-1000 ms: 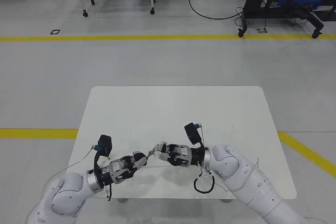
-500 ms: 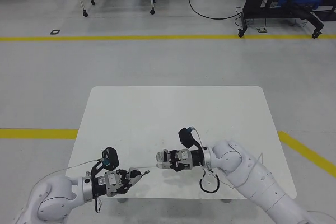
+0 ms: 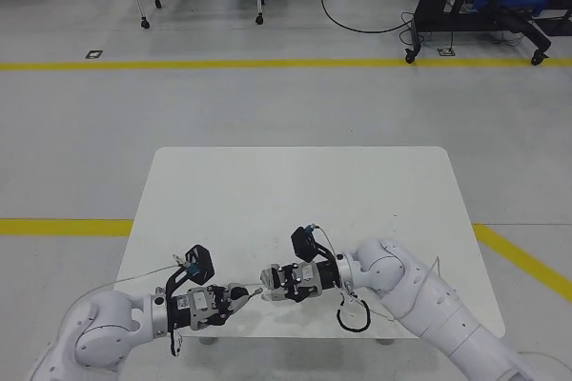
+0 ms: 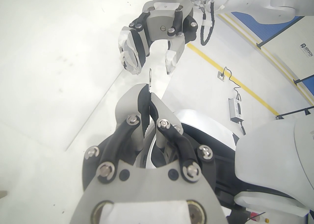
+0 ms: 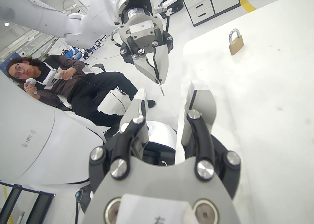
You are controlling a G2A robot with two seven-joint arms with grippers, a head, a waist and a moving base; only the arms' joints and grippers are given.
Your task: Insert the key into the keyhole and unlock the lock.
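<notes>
Grippers closed in on each other again over the table's (image 3: pixel 296 181) front edge in the top view. The left gripper (image 3: pixel 243 296) and right gripper (image 3: pixel 266 279) had stood further apart half a second before, then the right one came nearer the left's tip.

In the left wrist view, the left jaws were clenched on the key (image 4: pixel 150 76), its free end at the mouth of the right gripper's spread, empty fingers.

In the right wrist view, the lock (image 5: pixel 236 43) stood upright near a table edge, well apart and untouched. This was probably a handover — insertion had not begun.
</notes>
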